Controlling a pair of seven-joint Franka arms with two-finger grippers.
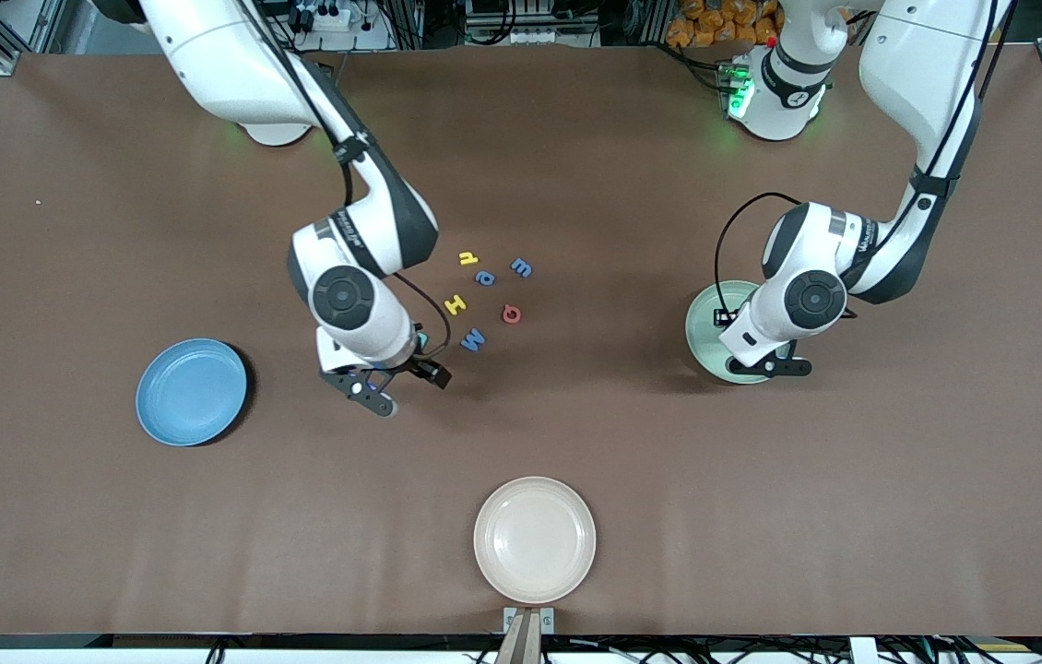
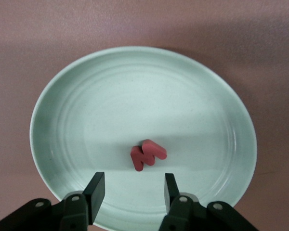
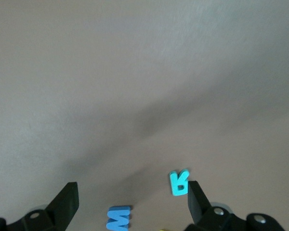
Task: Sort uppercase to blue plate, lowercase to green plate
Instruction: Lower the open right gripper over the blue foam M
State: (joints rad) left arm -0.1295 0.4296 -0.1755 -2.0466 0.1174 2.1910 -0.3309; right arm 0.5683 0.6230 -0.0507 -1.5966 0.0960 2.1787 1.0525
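Since the red w (image 2: 148, 154) is lying in the green plate (image 2: 58, 96) mid-frame, the left gripper (image 2: 134, 192) is hanging spread and empty above it, while the right gripper (image 3: 132, 202) is gaping wide over the teal R (image 3: 178, 182).

Plates: three in total, namely one blue plate (image 1: 191, 391), one green plate (image 1: 715, 334) and one cream plate (image 1: 534, 539).

Foam letters: eight in total.
- Yellow: two, the n (image 1: 468, 258) and the H (image 1: 455, 304).
- Blue: three, the a (image 1: 485, 277), the m (image 1: 521, 267) and the M (image 1: 473, 339).
- Red: two, the Q (image 1: 511, 314) and the w (image 2: 147, 154).
- Teal: one, the R (image 3: 178, 182).

Robot arms: two, each with one two-finger gripper.
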